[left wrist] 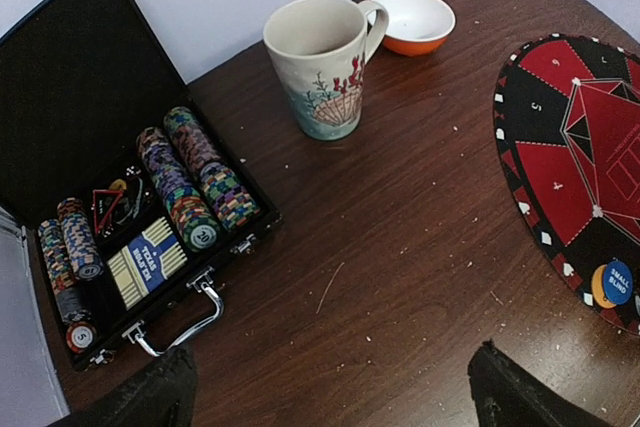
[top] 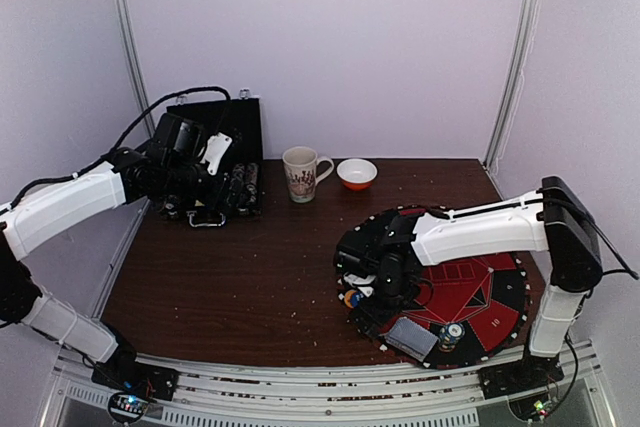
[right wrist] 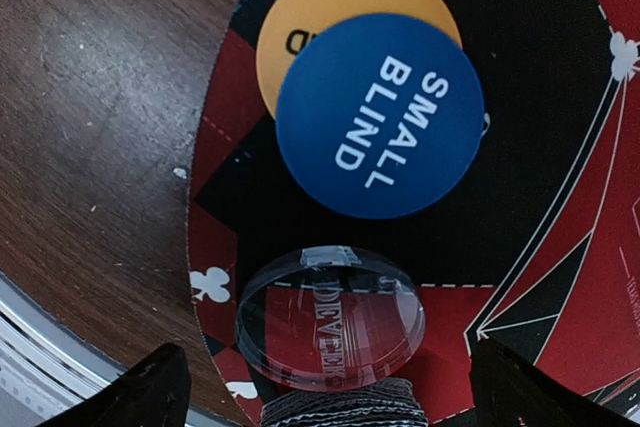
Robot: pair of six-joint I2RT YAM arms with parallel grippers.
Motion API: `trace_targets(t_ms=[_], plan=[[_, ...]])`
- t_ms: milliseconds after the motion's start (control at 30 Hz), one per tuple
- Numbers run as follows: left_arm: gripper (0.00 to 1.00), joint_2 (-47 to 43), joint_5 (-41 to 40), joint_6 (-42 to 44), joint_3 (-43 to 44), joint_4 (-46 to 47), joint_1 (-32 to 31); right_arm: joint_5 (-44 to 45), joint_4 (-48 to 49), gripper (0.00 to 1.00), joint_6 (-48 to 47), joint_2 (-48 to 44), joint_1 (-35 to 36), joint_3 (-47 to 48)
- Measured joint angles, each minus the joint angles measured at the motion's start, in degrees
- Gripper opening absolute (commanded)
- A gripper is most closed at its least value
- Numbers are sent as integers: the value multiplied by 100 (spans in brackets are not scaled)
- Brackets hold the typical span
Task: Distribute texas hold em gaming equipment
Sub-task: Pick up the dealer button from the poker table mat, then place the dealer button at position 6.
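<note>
Left gripper spread wide, empty, over scuffed wooden table. Hinged black case: ridged striped chips in rows, card pack. Glazed mug, orange bowl. Round red-black mat: matte blue disc overlapping orange disc, clear puck just beside, grey-backed cards near edge. Right gripper spread above discs, holding nothing

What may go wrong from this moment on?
The blue disc overlaps the orange disc, so a grasp may take both or push one off the mat. The clear disc seems to rest on the mat and might slide off if bumped. The left arm could knock the nearby mug.
</note>
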Motion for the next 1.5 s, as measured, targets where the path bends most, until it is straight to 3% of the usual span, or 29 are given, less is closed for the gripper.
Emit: trace_targets(t_ms=[367, 600, 900, 1133, 1300, 1500], plan=[[98, -92, -35, 122, -109, 227, 0, -258, 120, 71, -11, 376, 0, 24], [98, -210, -66, 190, -111, 236, 0, -297, 90, 34, -15, 387, 2, 70], [98, -219, -61, 223, -109, 229, 0, -507, -337, 7, -190, 444, -4, 896], [98, -286, -59, 254, -31, 225, 0, -553, -675, 9, -466, -175, -479, 1668], [98, -328, -57, 249, 7, 236, 0, -81, -452, 10, -496, -765, -2081, 1878], [98, -352, -61, 203, 7, 223, 0, 560, 9, 9, -525, -461, -3670, 1943]])
